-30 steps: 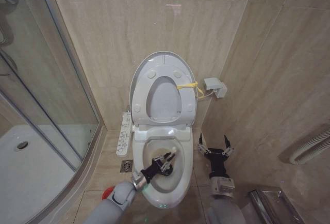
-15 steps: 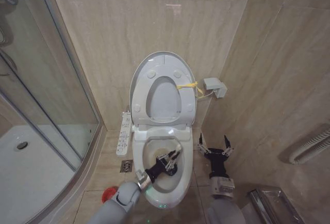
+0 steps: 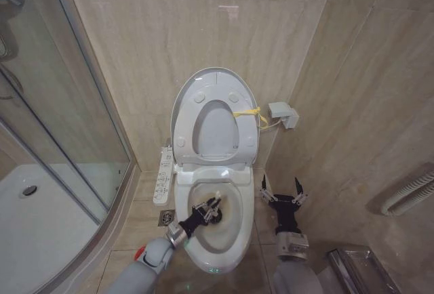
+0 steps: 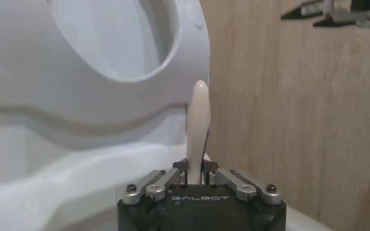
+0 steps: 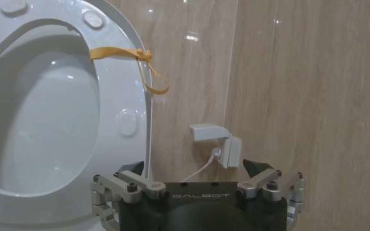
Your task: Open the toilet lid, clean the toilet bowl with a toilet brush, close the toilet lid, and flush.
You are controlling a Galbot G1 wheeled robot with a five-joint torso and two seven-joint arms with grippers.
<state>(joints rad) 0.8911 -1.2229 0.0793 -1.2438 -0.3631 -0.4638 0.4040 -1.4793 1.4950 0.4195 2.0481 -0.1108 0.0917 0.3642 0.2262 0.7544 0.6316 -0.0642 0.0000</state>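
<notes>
Slim white toilet brush (image 4: 198, 130) (handle tip rounded) in left gripper (image 3: 207, 211)

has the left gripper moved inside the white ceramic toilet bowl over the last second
Yes. The left gripper, shut on the toilet brush, slid toward the toilet bowl's button-panel side rim.

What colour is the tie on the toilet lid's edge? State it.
Yellow. The tie loops at the edge of the raised toilet lid, showing best in the right wrist view.
</notes>
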